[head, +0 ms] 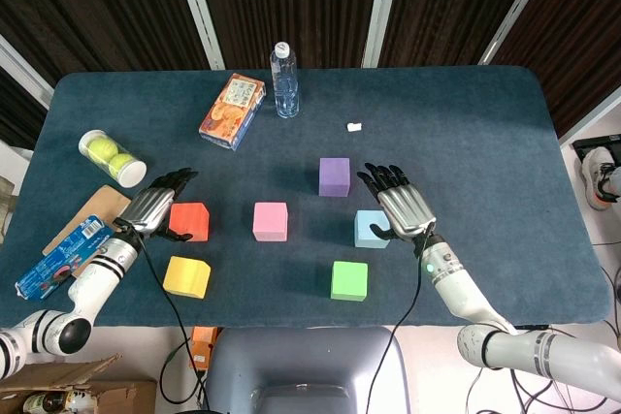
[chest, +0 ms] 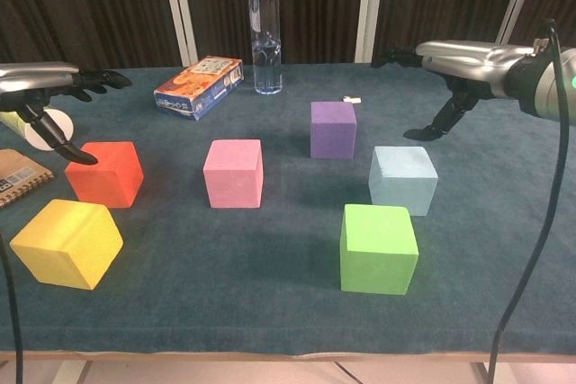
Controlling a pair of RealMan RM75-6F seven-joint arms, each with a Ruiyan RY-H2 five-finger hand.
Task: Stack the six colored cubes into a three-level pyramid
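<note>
Six cubes lie apart on the blue table (head: 485,123): red (head: 189,221), pink (head: 271,221), purple (head: 334,176), light blue (head: 370,229), green (head: 349,280) and yellow (head: 187,276). None is stacked. My left hand (head: 155,206) hovers just left of the red cube (chest: 105,174), fingers spread, thumb tip pointing down near its left top edge; it holds nothing. My right hand (head: 400,206) floats above and right of the light blue cube (chest: 403,179), fingers stretched flat, thumb hanging down, also holding nothing. In the chest view the left hand (chest: 45,83) and right hand (chest: 459,56) are raised above the cloth.
A water bottle (head: 284,79) and an orange snack box (head: 233,111) stand at the back. A tube of tennis balls (head: 112,158), a brown notebook (head: 85,218) and a blue packet (head: 60,259) lie at the left edge. A small white scrap (head: 354,127) lies behind the purple cube.
</note>
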